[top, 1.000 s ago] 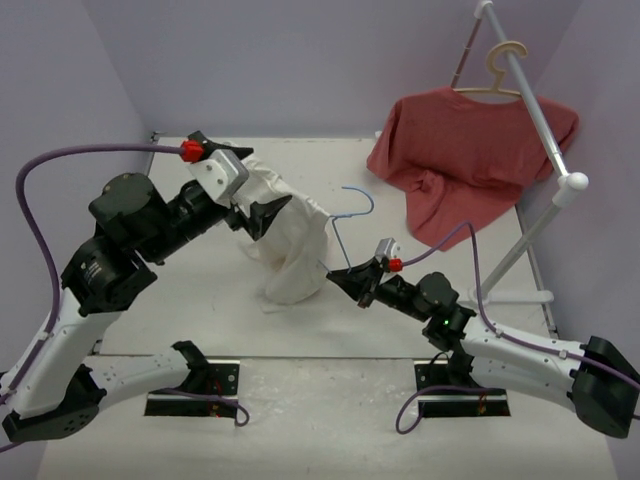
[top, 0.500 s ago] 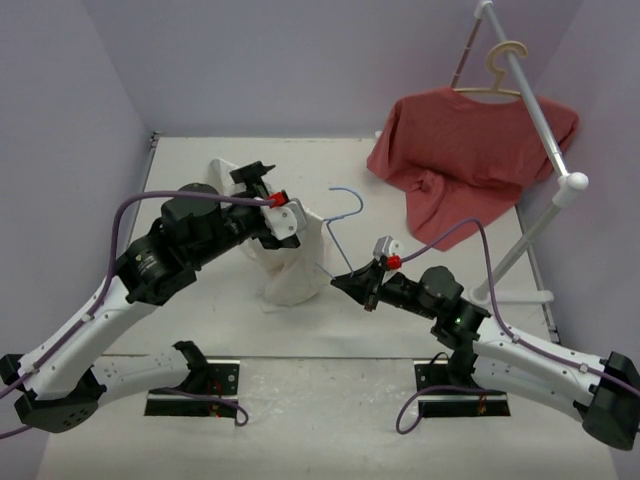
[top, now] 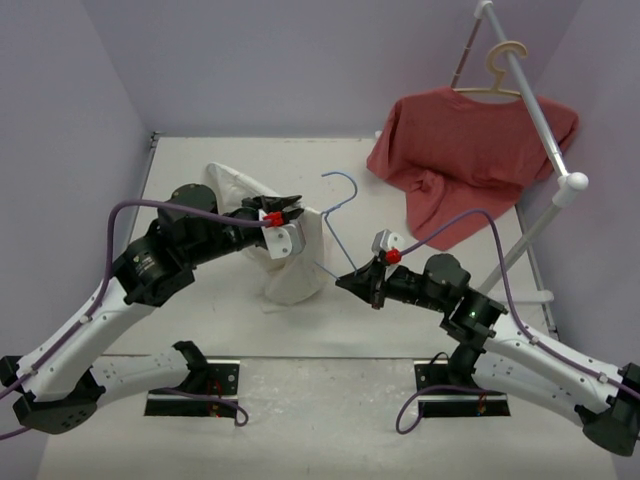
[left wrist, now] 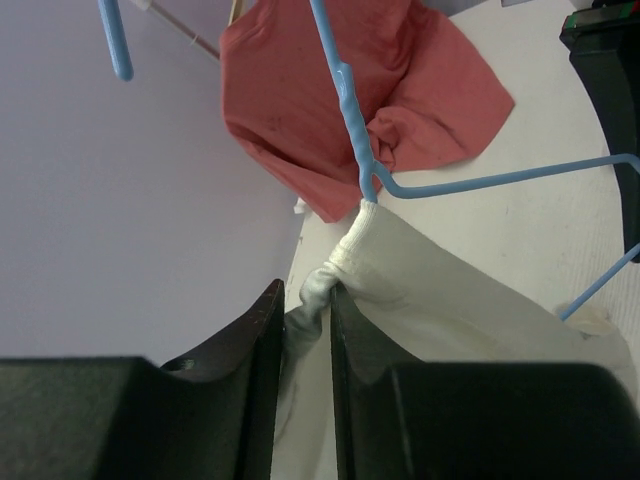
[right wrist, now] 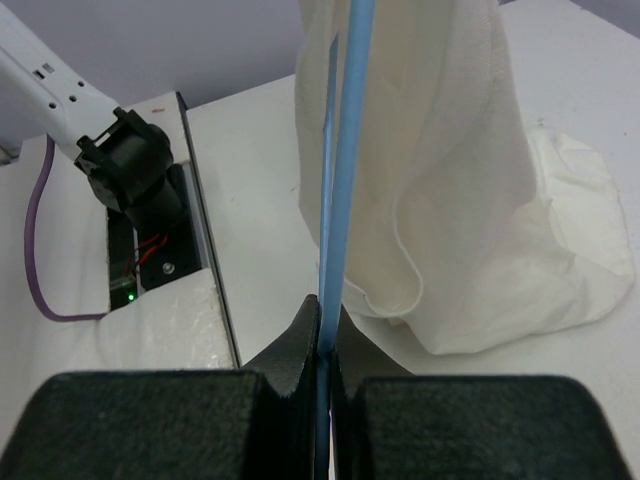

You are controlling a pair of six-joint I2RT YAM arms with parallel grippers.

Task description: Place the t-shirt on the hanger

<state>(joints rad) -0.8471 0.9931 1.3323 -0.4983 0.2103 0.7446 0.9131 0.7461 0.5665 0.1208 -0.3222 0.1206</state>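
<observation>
At collar | your left tool [left wrist: 305,297] pinches t-shirt [left wrist: 450,310] neckband by hanger [left wrist: 345,90] neck | right tool [right wrist: 322,322] clamps hanger wire | risk: pull hard, thin pinch slips, wire twists

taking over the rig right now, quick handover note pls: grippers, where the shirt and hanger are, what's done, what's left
Left gripper: shut on the cream t-shirt, pinching its ribbed collar.
Right gripper: shut on the light-blue wire hanger.
Where: the shirt hangs bunched from the hanger, between the two arms. The collar sits at the base of the hook.
Done: the hook appears to be up through the neck opening.
Left: one hanger shoulder shows bare outside the shirt. It probably needs the collar pulled over it and the shirt straightened.
</observation>
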